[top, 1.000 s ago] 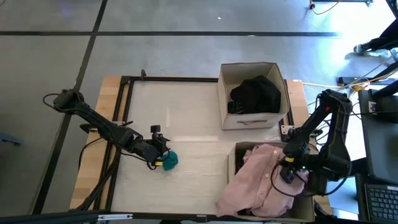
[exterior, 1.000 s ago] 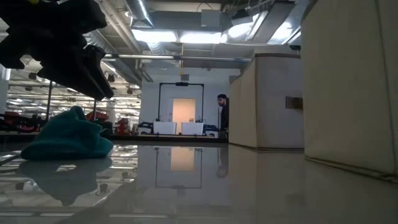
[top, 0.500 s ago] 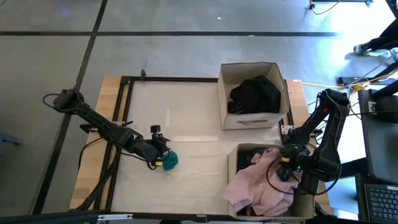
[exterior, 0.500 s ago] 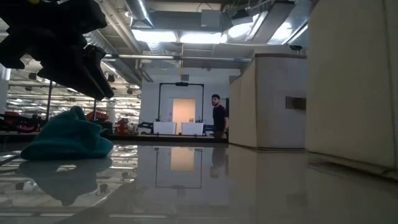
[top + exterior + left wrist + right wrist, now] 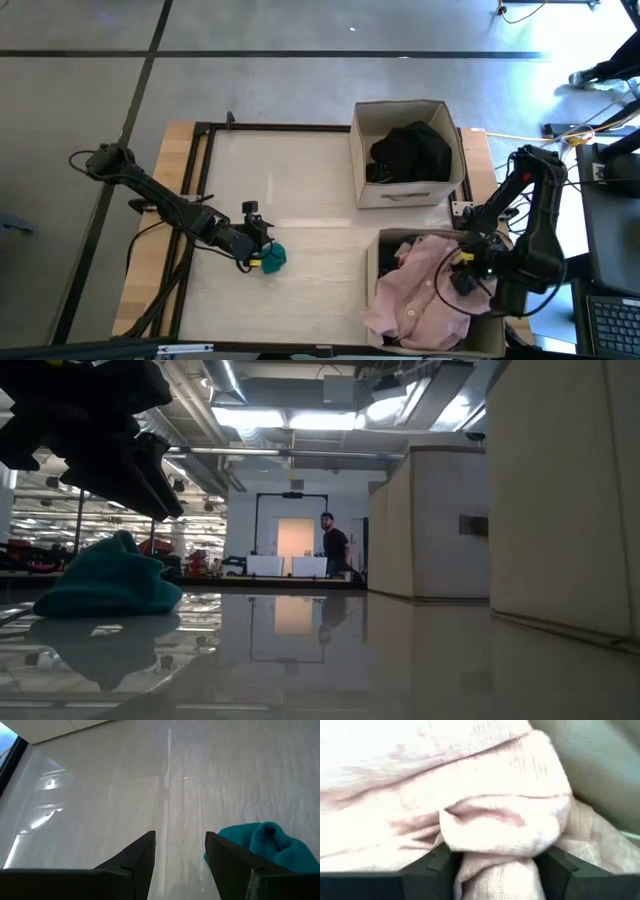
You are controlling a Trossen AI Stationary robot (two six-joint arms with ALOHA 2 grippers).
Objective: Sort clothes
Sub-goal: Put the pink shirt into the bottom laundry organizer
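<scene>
Two boxes are sitting on the right side of the tabletop [image 5: 300, 190]: the far box [image 5: 405, 152] is holding a black garment [image 5: 412, 150], the near box [image 5: 385, 250] is taking the big pink garment [image 5: 425, 290], w/ part of it spilling over the box's front-left edge. Right hand [image 5: 462, 272] is working over that box; in the right wrist view pink cloth [image 5: 485, 820] is bunching between its fingers [image 5: 432, 867], which are standing apart w/ fabric still filling the gap, so it looks mid-release, not a firm grip; can't tell if the cloth is fully free. Left hand [image 5: 256, 258] is hanging just beside the small teal piece [image 5: 273, 256] at mid-left of the tabletop, fingers [image 5: 137, 857] spread and empty, teal piece [image 5: 262, 845] lying off to one side of them, not between. Doing this step well, imo: let the pink go completely before lifting, pull straight up so no fold is snagging on a finger and dragging the garment back out, then nudge the overhanging part inside. For the teal piece, the left hand prob needs centring over it before closing. A person [image 5: 335, 548] is standing far back in the room, well clear.
</scene>
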